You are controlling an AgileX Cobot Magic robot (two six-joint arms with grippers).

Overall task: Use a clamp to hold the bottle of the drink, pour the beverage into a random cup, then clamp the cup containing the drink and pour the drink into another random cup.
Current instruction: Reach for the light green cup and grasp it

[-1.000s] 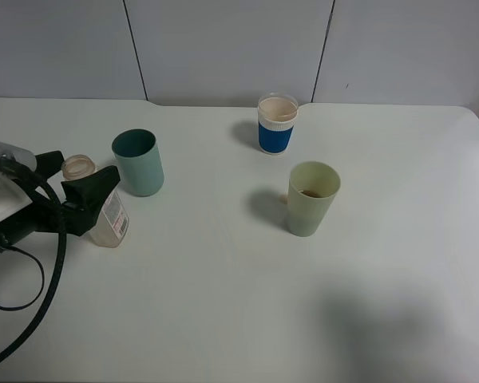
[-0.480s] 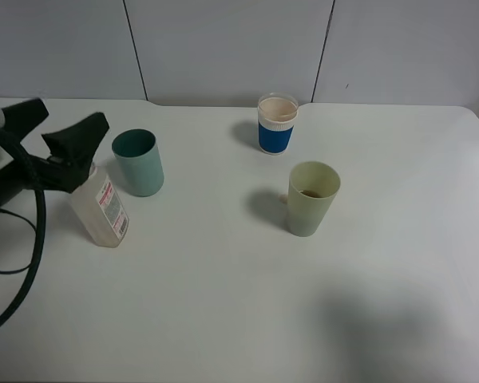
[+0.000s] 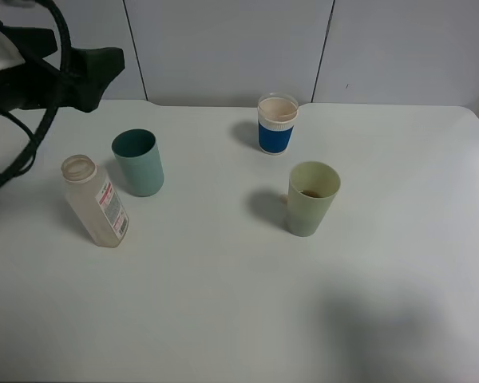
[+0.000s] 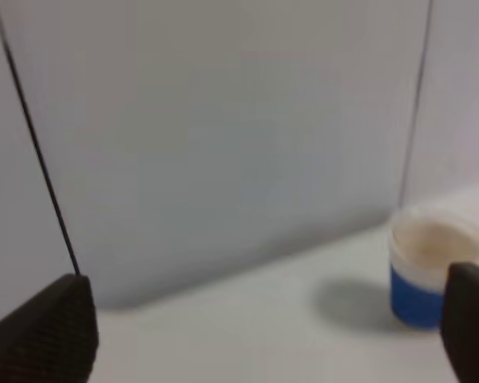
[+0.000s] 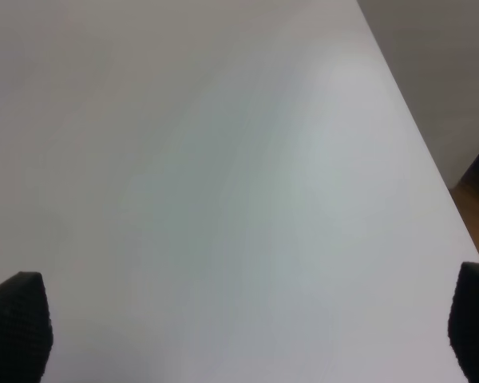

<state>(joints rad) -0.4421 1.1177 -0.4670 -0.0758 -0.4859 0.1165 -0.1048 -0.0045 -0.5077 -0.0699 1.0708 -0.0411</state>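
A clear plastic bottle (image 3: 96, 203) with no cap and a red-and-white label stands alone on the table at the left, leaning a little. A teal cup (image 3: 139, 162) stands just right of it. A pale green cup (image 3: 311, 197) with a little brown drink in it stands mid-table. A blue cup with a white rim (image 3: 276, 124) stands behind it and also shows in the left wrist view (image 4: 428, 276). My left gripper (image 3: 80, 68) is raised high at the top left, open and empty. My right gripper (image 5: 239, 327) is open and empty over bare table; it is out of the exterior view.
The white table (image 3: 223, 303) has a grey panelled wall (image 3: 223, 48) behind it. The right wrist view shows the table's edge (image 5: 419, 136) with floor beyond it.
My left gripper has let go of the bottle and risen up and back from the bottle's top to the top left. The bottle stays standing on the table.
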